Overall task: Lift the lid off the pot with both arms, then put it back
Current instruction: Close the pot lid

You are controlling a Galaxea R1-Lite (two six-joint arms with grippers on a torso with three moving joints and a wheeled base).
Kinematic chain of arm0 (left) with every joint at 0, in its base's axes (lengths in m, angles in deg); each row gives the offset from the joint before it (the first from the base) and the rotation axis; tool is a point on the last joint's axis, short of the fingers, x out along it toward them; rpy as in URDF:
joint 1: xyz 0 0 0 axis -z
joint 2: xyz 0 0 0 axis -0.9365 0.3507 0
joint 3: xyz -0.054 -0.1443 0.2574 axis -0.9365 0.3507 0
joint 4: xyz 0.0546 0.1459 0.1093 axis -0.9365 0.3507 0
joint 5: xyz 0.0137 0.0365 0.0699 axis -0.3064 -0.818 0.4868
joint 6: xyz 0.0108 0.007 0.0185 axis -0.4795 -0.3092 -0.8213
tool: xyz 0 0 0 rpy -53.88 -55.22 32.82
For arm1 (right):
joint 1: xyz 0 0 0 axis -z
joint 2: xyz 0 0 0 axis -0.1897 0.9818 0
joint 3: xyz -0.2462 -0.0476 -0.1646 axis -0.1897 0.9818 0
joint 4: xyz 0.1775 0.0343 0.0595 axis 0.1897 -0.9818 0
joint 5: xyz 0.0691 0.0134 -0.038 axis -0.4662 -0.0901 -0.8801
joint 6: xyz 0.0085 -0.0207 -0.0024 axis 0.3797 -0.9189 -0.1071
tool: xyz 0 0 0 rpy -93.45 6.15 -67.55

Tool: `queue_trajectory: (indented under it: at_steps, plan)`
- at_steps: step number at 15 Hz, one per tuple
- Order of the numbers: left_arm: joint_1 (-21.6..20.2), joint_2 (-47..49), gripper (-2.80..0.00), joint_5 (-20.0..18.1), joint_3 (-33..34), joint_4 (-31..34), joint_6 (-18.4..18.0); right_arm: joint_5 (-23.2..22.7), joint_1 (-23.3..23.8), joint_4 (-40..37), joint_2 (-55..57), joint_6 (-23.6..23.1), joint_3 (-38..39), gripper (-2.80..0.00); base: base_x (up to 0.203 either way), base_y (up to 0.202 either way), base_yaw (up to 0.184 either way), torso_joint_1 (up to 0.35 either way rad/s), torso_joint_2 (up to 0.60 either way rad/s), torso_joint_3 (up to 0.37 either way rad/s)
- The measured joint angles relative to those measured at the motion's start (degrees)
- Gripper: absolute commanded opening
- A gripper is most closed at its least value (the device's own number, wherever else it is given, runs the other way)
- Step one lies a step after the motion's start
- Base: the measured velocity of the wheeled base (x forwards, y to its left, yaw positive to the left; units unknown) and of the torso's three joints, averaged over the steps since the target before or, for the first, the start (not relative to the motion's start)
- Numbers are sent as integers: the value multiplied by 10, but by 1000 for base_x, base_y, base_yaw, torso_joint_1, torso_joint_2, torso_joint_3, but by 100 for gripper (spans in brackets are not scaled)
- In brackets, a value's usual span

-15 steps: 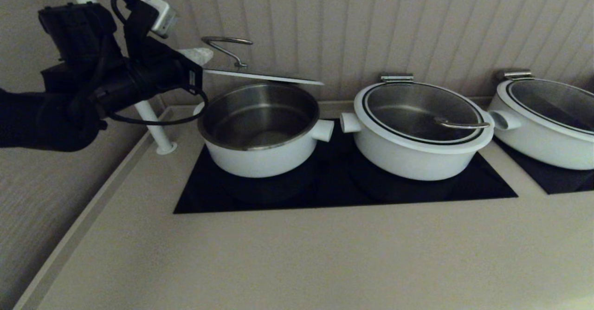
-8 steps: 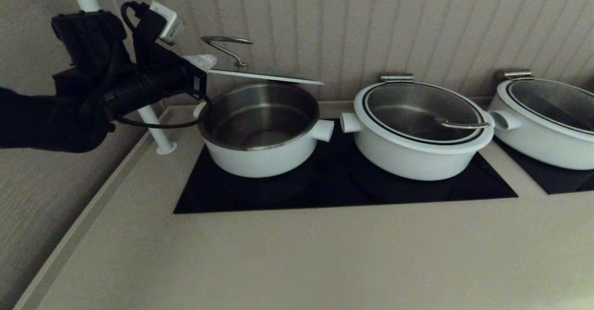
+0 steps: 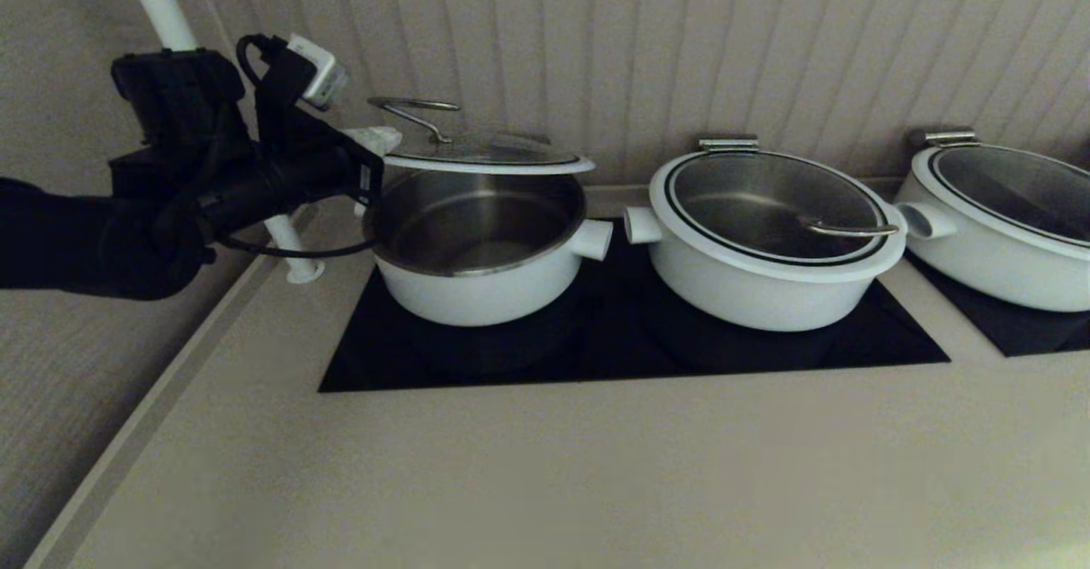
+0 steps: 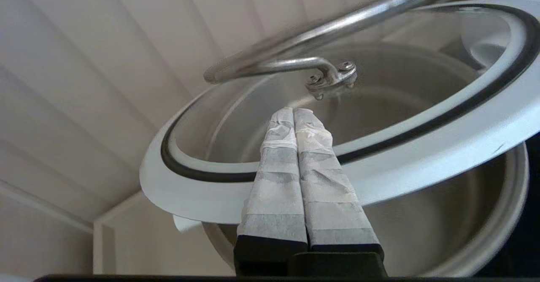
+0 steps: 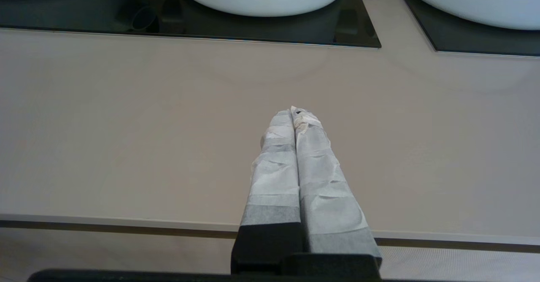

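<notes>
The deep white pot point(image 3: 477, 250) stands at the left of the black cooktop point(image 3: 613, 339), its steel inside showing. The lid point(image 3: 485, 158) hangs tilted open above the pot's rim, its wire handle point(image 3: 415, 109) on top. My left gripper point(image 3: 376, 139) is shut at the lid's left edge. In the left wrist view its taped fingers point(image 4: 278, 168) lie across the lid's white rim point(image 4: 422, 151), the gripper's tip point(image 4: 294, 109) close to the handle's foot point(image 4: 331, 77). My right gripper point(image 5: 294, 111) is shut and empty, low over the counter's front; it is out of the head view.
Two wider, shallower white pots point(image 3: 766, 245) point(image 3: 996, 228) with lids on stand to the right. A white pole point(image 3: 285, 228) rises at the counter's left corner, behind my left arm. A ribbed wall runs close behind the pots. Bare counter point(image 3: 553, 467) lies in front.
The lid has come down partway from a steeper tilt but is still tilted open over the pot. My left gripper has moved down and slightly right with it.
</notes>
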Motion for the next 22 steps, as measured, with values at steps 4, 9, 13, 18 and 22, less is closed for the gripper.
queue_trajectory:
  at_steps: [4, 9, 13, 18, 22]
  plan:
    - [0, -2, -280, 0, 12, -1, 0, 0, 0, 0, 0, 0, 0, -280, 0, 0, 0, 0, 0, 0]
    - [-1, -14, -280, 0, 52, -1, 1, 0, 0, 0, 0, 0, 0, -280, 0, 0, 0, 0, 0, 0]
    - [0, -21, -280, 1, 74, -2, 1, 0, 0, 0, 0, 0, 0, -280, 0, 0, 0, 0, 0, 0]
    - [0, -24, -280, 1, 95, -8, 2, 0, 0, 0, 0, 0, 0, -280, 0, 0, 0, 0, 0, 0]
    - [0, -19, -280, 2, 129, -72, 2, 0, 0, 0, 0, 0, 0, -280, 0, 0, 0, 0, 0, 0]
